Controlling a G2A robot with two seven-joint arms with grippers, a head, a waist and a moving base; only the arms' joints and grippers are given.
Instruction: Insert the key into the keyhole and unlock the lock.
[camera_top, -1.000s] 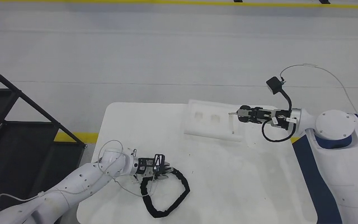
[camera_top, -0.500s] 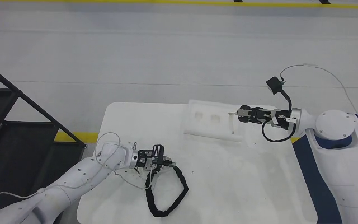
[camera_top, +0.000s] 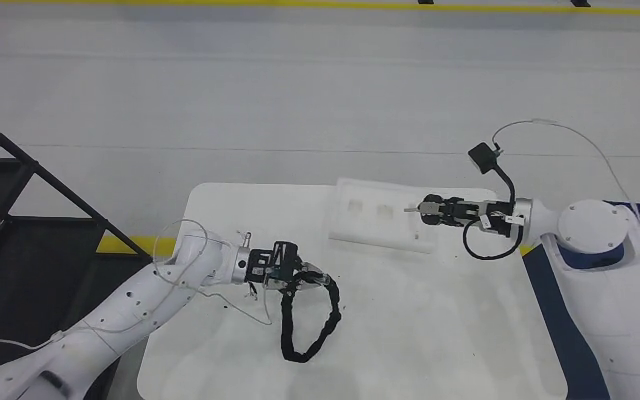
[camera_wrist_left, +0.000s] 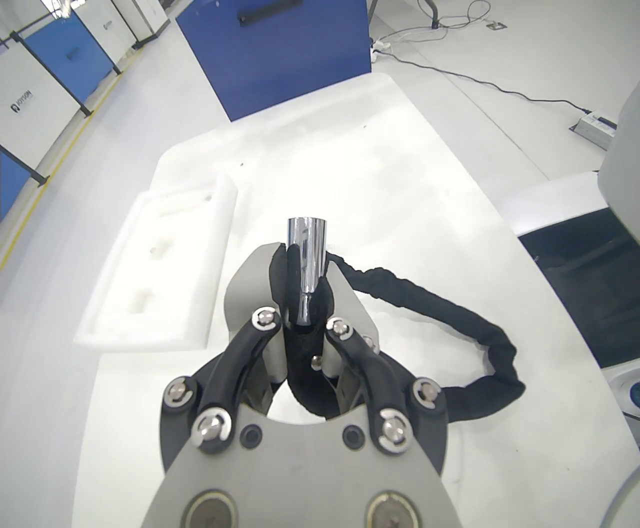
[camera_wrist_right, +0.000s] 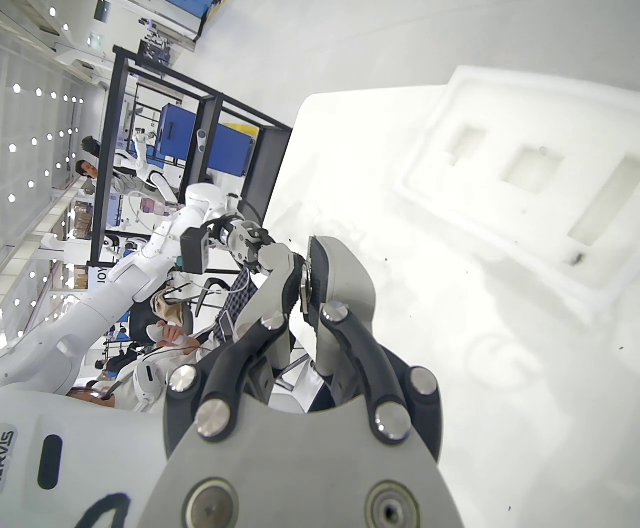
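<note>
Pinching the lock by its chrome barrel in the left gripper, closed tight on it, above the table at its near left; letting the black sleeved cable trail in a loop down onto the tabletop. Pointing the barrel's free end away from the wrist, likely so as to be presenting the keyhole toward the other arm. Nipping the key by its flat head in the right gripper, closed on it, and hovering over the white foam tray at the far side, well apart from the lock; aiming the thin blade toward the lock's side of the table, seemingly readying for a straight push in. Not showing the keyhole itself, facing away from the left wrist camera. Catching the key edge-on between the pads, so not revealing its blade shape or tooth direction. Hiding the cable's joint with the barrel behind the left fingers. Not telling from above whether the key tip is clearing the tray
</note>
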